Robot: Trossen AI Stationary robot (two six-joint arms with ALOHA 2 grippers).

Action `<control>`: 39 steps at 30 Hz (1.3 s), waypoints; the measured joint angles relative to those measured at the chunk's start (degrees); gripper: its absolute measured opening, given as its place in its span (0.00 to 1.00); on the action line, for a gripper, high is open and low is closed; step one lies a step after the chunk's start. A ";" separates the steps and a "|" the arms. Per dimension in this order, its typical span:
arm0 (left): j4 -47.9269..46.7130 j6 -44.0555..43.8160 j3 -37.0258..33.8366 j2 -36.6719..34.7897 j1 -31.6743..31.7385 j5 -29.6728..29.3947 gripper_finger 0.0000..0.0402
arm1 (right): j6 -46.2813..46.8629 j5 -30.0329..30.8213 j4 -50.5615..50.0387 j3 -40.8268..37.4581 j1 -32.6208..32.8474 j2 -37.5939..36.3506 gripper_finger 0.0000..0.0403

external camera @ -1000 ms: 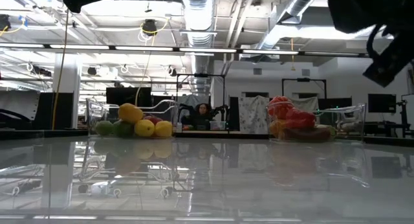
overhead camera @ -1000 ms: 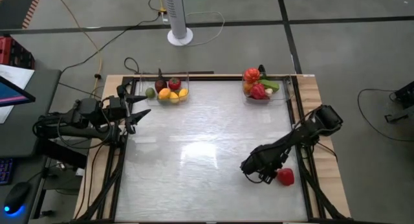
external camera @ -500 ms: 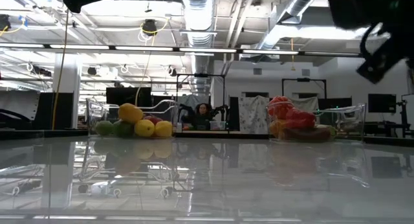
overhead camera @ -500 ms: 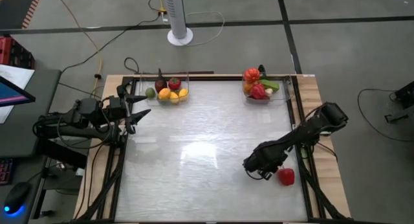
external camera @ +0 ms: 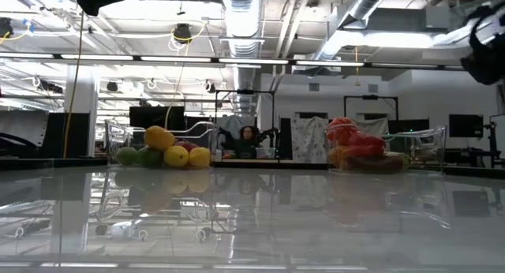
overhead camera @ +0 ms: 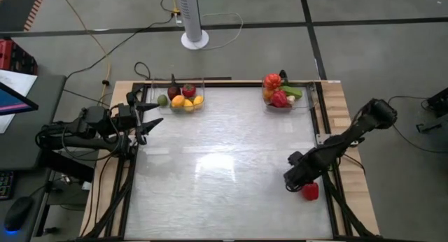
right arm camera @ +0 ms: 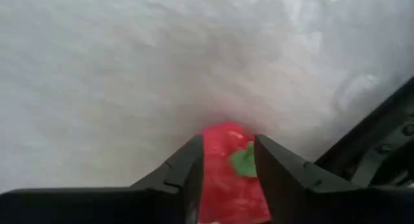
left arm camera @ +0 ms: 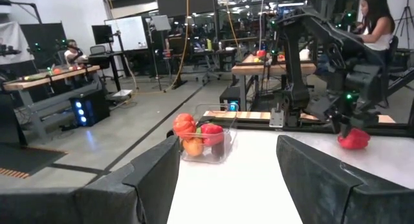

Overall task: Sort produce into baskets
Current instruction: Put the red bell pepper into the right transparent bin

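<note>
Right pincer part open above a red pepper at the surface's 4 o'clock edge.

High view: right pincer (overhead camera: 302, 184) is above the pepper (overhead camera: 309, 191); left pincer (overhead camera: 148, 115) waits part open and empty at 9 o'clock; two baskets, at 11 o'clock (overhead camera: 183, 96) and 1 o'clock (overhead camera: 283, 95), hold produce. Low view: both baskets stand far back. Left wrist view: pepper on the surface. Right wrist view: fingers (right arm camera: 184, 179) flank the pepper, not yet touching it.
</note>
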 joint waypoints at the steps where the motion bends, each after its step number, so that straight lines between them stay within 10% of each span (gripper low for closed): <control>1: 0.00 -0.02 0.00 0.00 0.00 -0.02 0.61 | 0.99 -0.05 0.01 -0.69 0.57 -0.16 0.43; 13: 0.04 0.00 0.00 0.00 0.01 0.00 0.61 | 2.85 -1.49 -0.44 -1.82 2.06 -0.20 0.60; 39: 0.02 0.00 0.00 0.00 0.00 -0.02 0.61 | 1.66 -2.98 1.55 -3.53 2.04 -0.18 0.12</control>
